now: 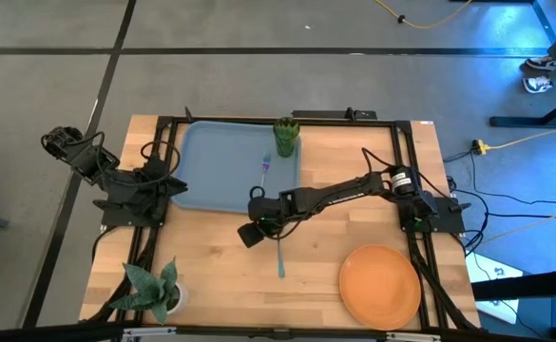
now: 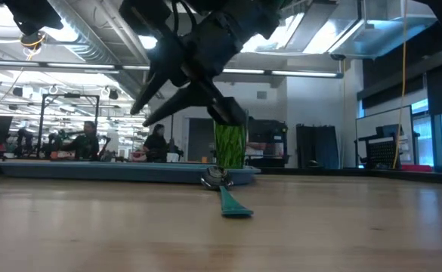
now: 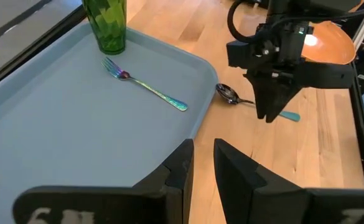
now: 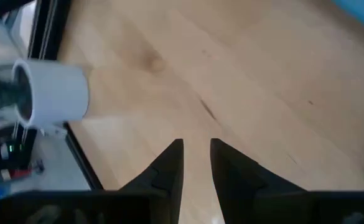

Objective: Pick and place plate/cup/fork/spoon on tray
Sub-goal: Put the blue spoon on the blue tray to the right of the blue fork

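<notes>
Tray [image 1: 222,171] sits at the rear-left of the bench [image 1: 325,266], w/ the cup [image 1: 286,137] upright in its far right corner and the fork [image 1: 265,167] lying flat inside just in front of the cup, near the tray's right rim. Spoon [image 1: 280,249] is on bare wood just off the tray's front-right corner, handle pointing toward the front edge; in the left wrist view its dark bowl [image 3: 228,94] lies close to the tray rim but not on it. Plate [image 1: 380,284] rests at the front-right of the bench, well apart from the tray.

Right gripper [image 1: 251,232] reaches across from the right side and hangs above the wood beside the spoon's bowl end, just left of it, not touching it. Its fingers [image 4: 169,167] show a narrow gap w/ nothing between them, nearly together. Low view has it raised off the bench, spoon handle [image 2: 234,205] lying clear below.

Left gripper [image 3: 200,168] is parked over the tray's left side, fingers [image 3: 178,171] also close together w/ a slim gap, holding nothing.

Potted plant [image 1: 154,285] in a white pot stands at the front-left corner. People show in the room behind, low view.
</notes>
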